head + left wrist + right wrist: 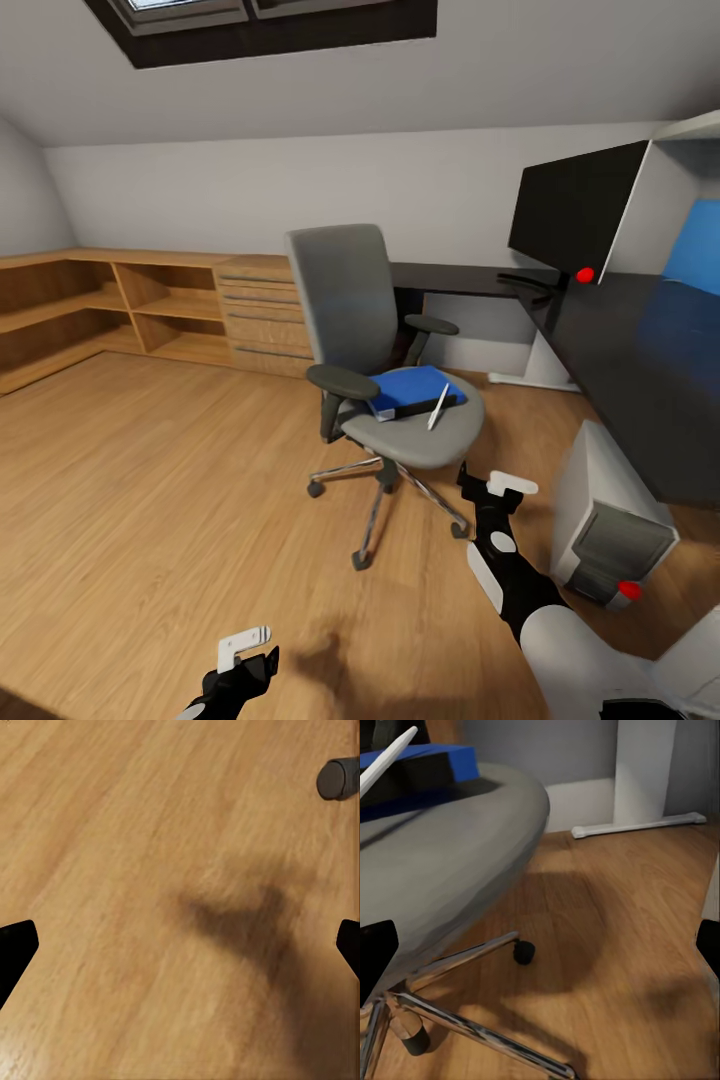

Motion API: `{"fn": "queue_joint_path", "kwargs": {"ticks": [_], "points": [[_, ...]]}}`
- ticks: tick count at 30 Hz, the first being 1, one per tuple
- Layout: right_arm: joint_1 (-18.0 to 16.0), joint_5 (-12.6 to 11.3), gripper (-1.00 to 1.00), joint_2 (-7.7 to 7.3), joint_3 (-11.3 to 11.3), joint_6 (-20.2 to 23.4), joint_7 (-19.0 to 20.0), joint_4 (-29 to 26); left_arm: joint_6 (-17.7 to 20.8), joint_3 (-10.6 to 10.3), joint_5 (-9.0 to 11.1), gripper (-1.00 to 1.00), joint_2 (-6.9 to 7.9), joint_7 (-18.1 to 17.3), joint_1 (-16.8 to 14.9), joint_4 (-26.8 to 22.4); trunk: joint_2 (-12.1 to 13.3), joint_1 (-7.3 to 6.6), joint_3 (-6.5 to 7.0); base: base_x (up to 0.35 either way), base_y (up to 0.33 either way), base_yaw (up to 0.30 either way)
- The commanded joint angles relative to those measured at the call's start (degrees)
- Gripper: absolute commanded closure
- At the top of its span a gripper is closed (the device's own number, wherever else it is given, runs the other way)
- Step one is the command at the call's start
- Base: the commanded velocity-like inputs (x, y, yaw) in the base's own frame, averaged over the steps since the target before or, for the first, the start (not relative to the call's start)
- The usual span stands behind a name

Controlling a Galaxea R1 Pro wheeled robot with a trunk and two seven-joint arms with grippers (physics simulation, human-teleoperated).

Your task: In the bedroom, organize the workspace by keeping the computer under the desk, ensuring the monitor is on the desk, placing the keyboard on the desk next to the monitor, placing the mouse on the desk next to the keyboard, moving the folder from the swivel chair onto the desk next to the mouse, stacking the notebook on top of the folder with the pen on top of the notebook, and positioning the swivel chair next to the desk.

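From my station I see the swivel chair (385, 340) standing on the wooden floor (150, 480), apart from the desk (640, 350), its seat turned toward the robot. The folder (410, 388) lies flat on the seat, with the notebook (425, 408) resting on its near edge and the pen (438, 407) lying tilted across both. The monitor (575, 210) stands upright on the desk near the corner, its red light at the lower corner. The computer (610, 520) sits on the floor at the desk's near edge, a red light low on its front. A light wooden dresser (130, 300) runs along the back wall. My right gripper (490, 495) hangs low just in front of the chair seat; in the right wrist view the fingertips (376, 952) show at the frame's two edges, spread wide with nothing between them — the seat rim, the chrome base (465, 1020) and a castor (524, 952) lie ahead. The left gripper (245, 655) hangs over bare floor well short of the chair; its fingertips (15, 945) likewise stand wide apart and hold nothing, with one castor (339, 778) at the view's corner. I cannot pick out the keyboard or mouse.
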Motion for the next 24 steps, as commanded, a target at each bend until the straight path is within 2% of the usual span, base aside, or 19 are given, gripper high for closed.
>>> {"fn": "queue_joint_path", "kwargs": {"ticks": [1, 8, 13, 24], "points": [[0.0, -0.6, -1.00, 0.03, 0.0, -0.4, 0.1, 0.1, 0.3, 0.1, 0.6, -1.00, -0.04, 0.1, 0.0, -0.1, 0.0, -0.01, -0.05, 0.000, 0.000, -0.199], [0.0, -0.6, -1.00, 0.04, -0.1, -0.4, 0.2, 0.1, 0.2, 0.1, 0.6, -1.00, -0.05, 0.1, 0.0, -0.1, 0.0, -0.01, -0.09, 0.000, 0.027, -0.234], [0.0, -0.7, -1.00, 0.05, -0.1, -0.4, 0.2, 0.2, 0.1, 0.1, 0.6, -1.00, -0.06, 0.1, 0.0, -0.1, 0.0, -0.01, -0.26, 0.000, 0.207, -0.226], [0.0, -0.6, -1.00, -0.01, -0.1, -0.4, 0.2, 0.1, 0.1, 0.1, 0.6, -1.00, -0.06, 0.1, 0.0, -0.1, 0.0, -0.01, -0.35, 0.000, 0.254, -0.048]]}}
